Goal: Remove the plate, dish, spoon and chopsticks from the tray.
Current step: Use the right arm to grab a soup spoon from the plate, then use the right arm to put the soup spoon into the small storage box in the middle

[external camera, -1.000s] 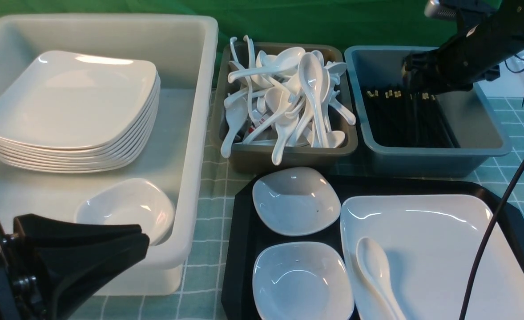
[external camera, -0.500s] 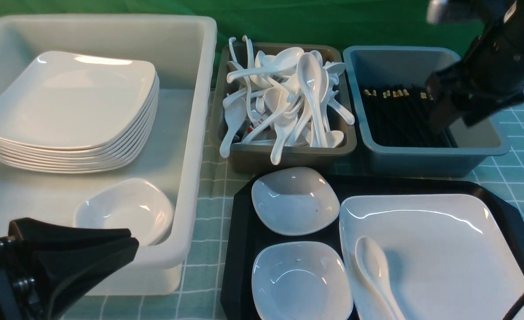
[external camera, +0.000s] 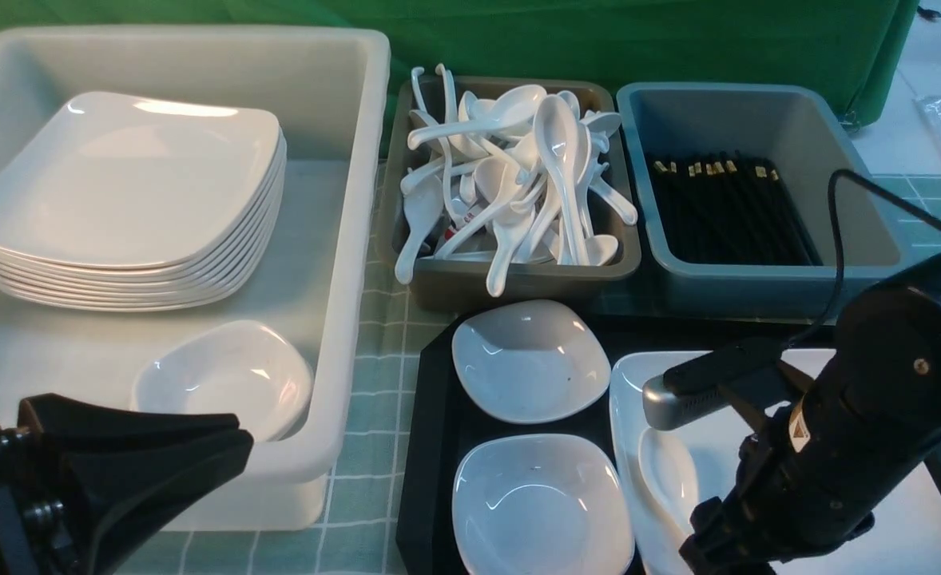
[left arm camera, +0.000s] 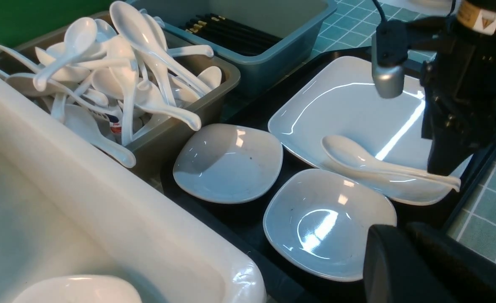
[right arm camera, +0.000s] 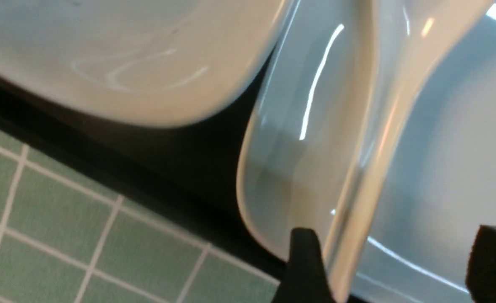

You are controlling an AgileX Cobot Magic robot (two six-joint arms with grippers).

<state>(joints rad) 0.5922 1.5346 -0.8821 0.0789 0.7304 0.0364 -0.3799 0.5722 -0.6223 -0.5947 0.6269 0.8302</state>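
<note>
The spoon lies on the left part of the plate, bowl toward the far side and handle running toward the near edge, its tip reaching over the plate's near rim. The plate fills the right part of the tray. The right end effector hangs low over the spoon's handle with its jaws set wide. The wrist view shows one fingertip just beside the handle and the other well apart on the far side, so the handle sits between them ungripped. On the left part of the tray two small white dishes sit one behind the other, the far dish and the near dish, both just beside the plate's left edge. Behind the tray, the chopsticks lie in a bundle in a blue-grey bin. To its left a brown-grey bin is heaped with white spoons. Further left stands a large white bin holding a stack of plates and a small dish. All of it rests on a bench covered in green checked cloth. The left end effector hovers at the near left, in front of the white bin, its jaws pressed together and holding nothing.
</note>
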